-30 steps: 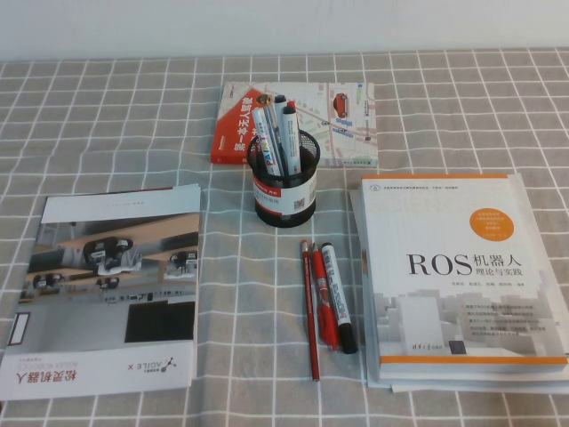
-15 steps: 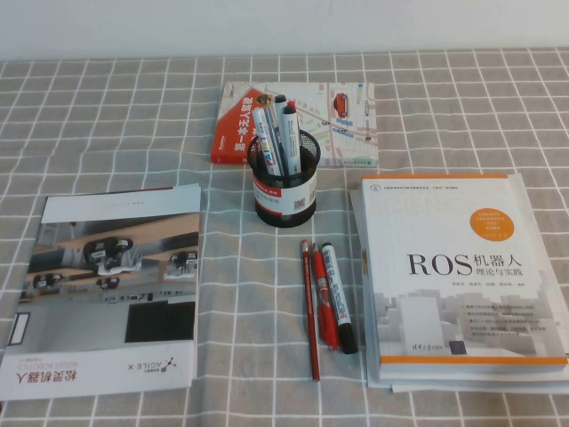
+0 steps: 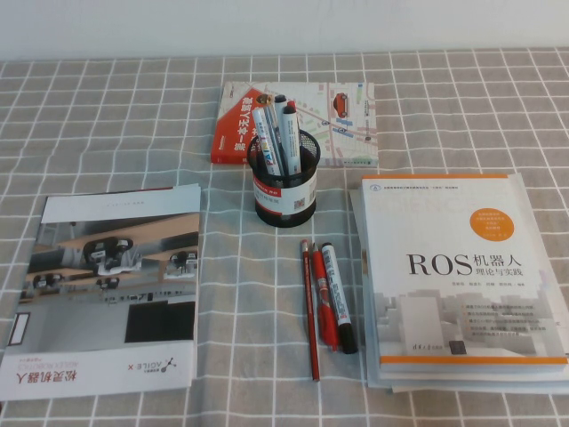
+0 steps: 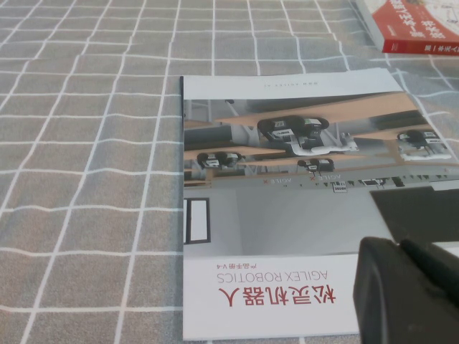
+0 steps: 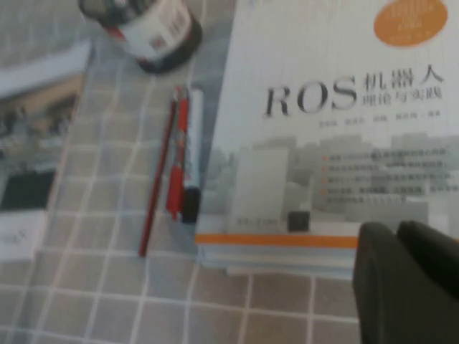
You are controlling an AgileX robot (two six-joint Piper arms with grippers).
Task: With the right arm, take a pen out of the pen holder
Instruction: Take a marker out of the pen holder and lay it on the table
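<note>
A black mesh pen holder (image 3: 283, 187) stands mid-table with several markers (image 3: 270, 135) upright in it; the right wrist view shows its base (image 5: 159, 32). In front of it on the cloth lie a red pencil (image 3: 310, 311), a red pen (image 3: 322, 298) and a black-capped marker (image 3: 338, 298). Neither arm shows in the high view. My right gripper (image 5: 398, 233) is shut and holds nothing; it hovers over the near edge of the ROS book (image 5: 337, 122). My left gripper (image 4: 401, 247) is shut and empty above the booklet (image 4: 287, 215).
A stack of ROS books (image 3: 462, 276) lies on the right and an AgileX booklet (image 3: 111, 285) on the left. A red and white book (image 3: 298, 124) lies flat behind the holder. A grey checked cloth (image 3: 107, 124) covers the table.
</note>
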